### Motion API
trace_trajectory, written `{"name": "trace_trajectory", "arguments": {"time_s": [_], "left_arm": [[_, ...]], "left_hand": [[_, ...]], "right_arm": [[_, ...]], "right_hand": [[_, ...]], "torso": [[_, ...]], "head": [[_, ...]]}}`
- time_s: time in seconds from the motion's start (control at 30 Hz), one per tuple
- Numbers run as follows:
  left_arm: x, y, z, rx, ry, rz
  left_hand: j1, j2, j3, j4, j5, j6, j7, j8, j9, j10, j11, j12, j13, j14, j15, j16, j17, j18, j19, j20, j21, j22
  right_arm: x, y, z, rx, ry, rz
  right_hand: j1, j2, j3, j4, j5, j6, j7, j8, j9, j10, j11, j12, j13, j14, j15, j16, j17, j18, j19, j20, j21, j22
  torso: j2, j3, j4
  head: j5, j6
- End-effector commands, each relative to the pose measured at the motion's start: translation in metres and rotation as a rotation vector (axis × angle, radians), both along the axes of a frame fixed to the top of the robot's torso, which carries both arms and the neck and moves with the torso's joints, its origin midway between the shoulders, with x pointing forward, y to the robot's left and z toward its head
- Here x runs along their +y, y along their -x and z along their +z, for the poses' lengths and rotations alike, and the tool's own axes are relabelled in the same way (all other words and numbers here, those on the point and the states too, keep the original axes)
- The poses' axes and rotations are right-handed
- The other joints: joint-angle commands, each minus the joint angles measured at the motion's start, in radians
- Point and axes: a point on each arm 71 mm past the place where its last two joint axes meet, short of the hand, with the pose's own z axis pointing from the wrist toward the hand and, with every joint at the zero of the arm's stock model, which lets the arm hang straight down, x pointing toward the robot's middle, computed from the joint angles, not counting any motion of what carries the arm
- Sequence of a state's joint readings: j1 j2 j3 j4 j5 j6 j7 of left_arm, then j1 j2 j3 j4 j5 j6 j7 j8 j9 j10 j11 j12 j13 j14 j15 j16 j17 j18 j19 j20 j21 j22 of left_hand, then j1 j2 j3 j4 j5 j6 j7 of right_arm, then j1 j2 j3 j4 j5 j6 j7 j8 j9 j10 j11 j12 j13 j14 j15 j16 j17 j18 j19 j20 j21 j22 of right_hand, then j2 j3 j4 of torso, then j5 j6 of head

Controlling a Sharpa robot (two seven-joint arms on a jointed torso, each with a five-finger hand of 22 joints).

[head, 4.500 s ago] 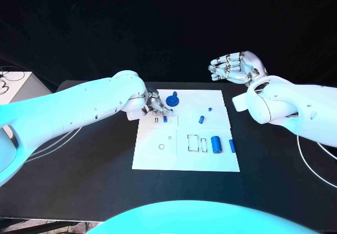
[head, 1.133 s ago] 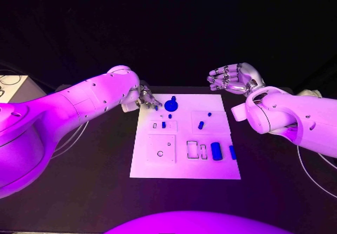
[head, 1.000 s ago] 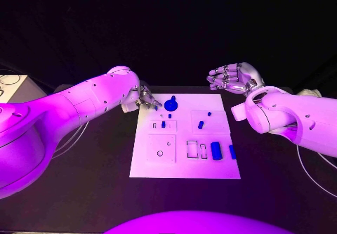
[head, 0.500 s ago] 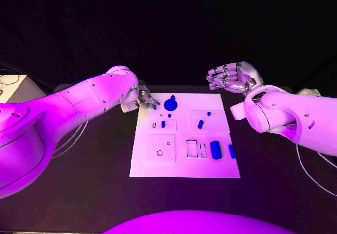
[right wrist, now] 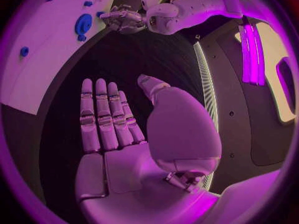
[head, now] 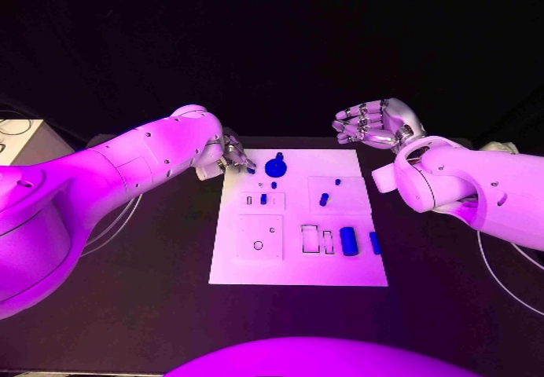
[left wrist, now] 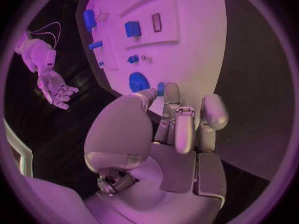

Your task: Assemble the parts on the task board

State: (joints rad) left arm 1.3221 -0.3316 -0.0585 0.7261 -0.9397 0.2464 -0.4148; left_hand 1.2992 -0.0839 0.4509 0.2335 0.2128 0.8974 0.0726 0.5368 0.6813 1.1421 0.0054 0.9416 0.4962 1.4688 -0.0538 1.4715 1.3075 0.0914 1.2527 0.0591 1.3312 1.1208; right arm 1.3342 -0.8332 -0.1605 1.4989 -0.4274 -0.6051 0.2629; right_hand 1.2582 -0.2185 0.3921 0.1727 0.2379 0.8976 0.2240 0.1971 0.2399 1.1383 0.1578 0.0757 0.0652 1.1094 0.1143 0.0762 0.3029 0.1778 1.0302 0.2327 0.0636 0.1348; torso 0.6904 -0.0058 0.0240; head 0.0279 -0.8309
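Note:
The white task board (head: 297,267) lies mid-table with blue parts on it. A round knobbed part (head: 276,166) sits near the far edge. A small peg (head: 273,185) and a slotted piece (head: 263,199) lie just below it. Two short pieces (head: 323,199) lie right of centre, and a thick cylinder (head: 348,241) stands by a slim bar (head: 374,243). My left hand (head: 235,155) hovers at the board's far left corner, pinching a tiny blue part (left wrist: 161,88) between thumb and fingertip, close to the round part (left wrist: 138,81). My right hand (head: 374,124) is raised beyond the far right corner with its fingers (right wrist: 102,114) spread and empty.
A white box (head: 17,133) with cables stands at the table's left edge. Thin cables (head: 485,243) hang off the right side. Dark tabletop surrounds the board on all sides.
My left hand has drawn back from the small slot area to the board's far left corner since the oldest frame. Over the last second both hands have barely moved.

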Motion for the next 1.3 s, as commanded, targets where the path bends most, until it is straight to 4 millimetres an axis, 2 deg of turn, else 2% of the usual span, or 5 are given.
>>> {"name": "trace_trajectory", "arguments": {"time_s": [0.03, 0.13, 0.27, 0.93, 1.3], "left_arm": [[-0.001, 0.0, 0.001, -0.007, 0.037, 0.006], [0.001, 0.0, 0.001, -0.009, 0.043, 0.009], [0.004, 0.002, 0.002, -0.009, 0.054, 0.013], [0.011, 0.036, 0.013, -0.044, 0.085, -0.045], [0.006, 0.056, 0.014, -0.079, 0.047, -0.096]], "left_hand": [[0.032, 0.009, 0.068, -0.024, 0.008, -0.012, 0.001, 0.025, 0.021, 0.003, -0.007, -0.004, -0.003, 0.039, -0.006, 0.002, 0.03, 0.009, 0.001, -0.003, 0.004, 0.003], [0.016, -0.005, 0.181, -0.054, 0.009, -0.019, 0.003, 0.065, 0.046, 0.013, -0.008, 0.0, -0.004, 0.039, -0.006, 0.0, 0.026, 0.007, 0.007, -0.004, 0.01, 0.012], [-0.025, -0.027, 0.263, -0.087, 0.008, -0.03, 0.0, 0.093, 0.065, 0.021, -0.009, 0.008, 0.001, 0.041, -0.007, 0.001, 0.029, 0.006, 0.01, -0.005, 0.014, 0.02], [-0.105, -0.084, 0.388, -0.167, 0.037, -0.003, -0.015, 0.133, 0.078, 0.102, -0.024, 0.087, 0.117, 0.052, -0.02, 0.013, 0.056, -0.003, 0.044, -0.016, 0.043, 0.068], [-0.121, -0.103, 0.412, -0.19, 0.05, 0.012, -0.021, 0.14, 0.081, 0.131, -0.029, 0.119, 0.168, 0.057, -0.025, 0.021, 0.071, -0.007, 0.058, -0.02, 0.055, 0.088]], "right_arm": [[0.002, 0.0, 0.0, 0.007, 0.001, 0.023], [0.002, 0.0, -0.001, 0.009, 0.001, 0.023], [0.001, 0.0, -0.001, 0.013, 0.002, 0.023], [-0.003, 0.0, -0.002, 0.023, 0.005, 0.018], [-0.004, 0.0, -0.003, 0.029, 0.006, 0.02]], "right_hand": [[0.004, 0.009, -0.005, -0.003, 0.005, -0.001, 0.004, -0.004, -0.001, -0.002, 0.007, -0.007, -0.001, 0.001, 0.009, -0.007, -0.003, 0.007, -0.002, 0.002, 0.002, -0.003], [0.004, 0.01, -0.005, -0.003, 0.006, -0.001, 0.004, -0.004, -0.002, -0.002, 0.007, -0.007, -0.001, 0.001, 0.009, -0.007, -0.003, 0.007, -0.002, 0.002, 0.002, -0.004], [0.004, 0.01, -0.005, -0.003, 0.006, -0.001, 0.004, -0.004, -0.002, -0.002, 0.007, -0.007, -0.001, 0.001, 0.009, -0.007, -0.003, 0.007, -0.002, 0.002, 0.002, -0.004], [0.002, 0.013, -0.006, 0.0, 0.011, -0.001, 0.004, -0.005, -0.002, -0.002, 0.007, -0.007, -0.001, 0.0, 0.009, -0.008, -0.006, 0.007, -0.002, 0.002, 0.002, -0.007], [0.0, 0.013, -0.007, 0.001, 0.012, -0.001, 0.005, -0.006, -0.002, -0.003, 0.008, -0.007, -0.001, 0.0, 0.01, -0.008, -0.007, 0.007, -0.003, 0.002, 0.002, -0.008]], "torso": [[0.0, 0.0003, 0.0001], [-0.001, 0.0004, 0.0004], [-0.002, 0.0003, 0.0006], [-0.011, 0.001, 0.0092], [-0.009, -0.0001, 0.0076]], "head": [[0.001, -0.002], [0.001, -0.002], [0.002, -0.002], [0.009, -0.005], [0.015, -0.007]]}}
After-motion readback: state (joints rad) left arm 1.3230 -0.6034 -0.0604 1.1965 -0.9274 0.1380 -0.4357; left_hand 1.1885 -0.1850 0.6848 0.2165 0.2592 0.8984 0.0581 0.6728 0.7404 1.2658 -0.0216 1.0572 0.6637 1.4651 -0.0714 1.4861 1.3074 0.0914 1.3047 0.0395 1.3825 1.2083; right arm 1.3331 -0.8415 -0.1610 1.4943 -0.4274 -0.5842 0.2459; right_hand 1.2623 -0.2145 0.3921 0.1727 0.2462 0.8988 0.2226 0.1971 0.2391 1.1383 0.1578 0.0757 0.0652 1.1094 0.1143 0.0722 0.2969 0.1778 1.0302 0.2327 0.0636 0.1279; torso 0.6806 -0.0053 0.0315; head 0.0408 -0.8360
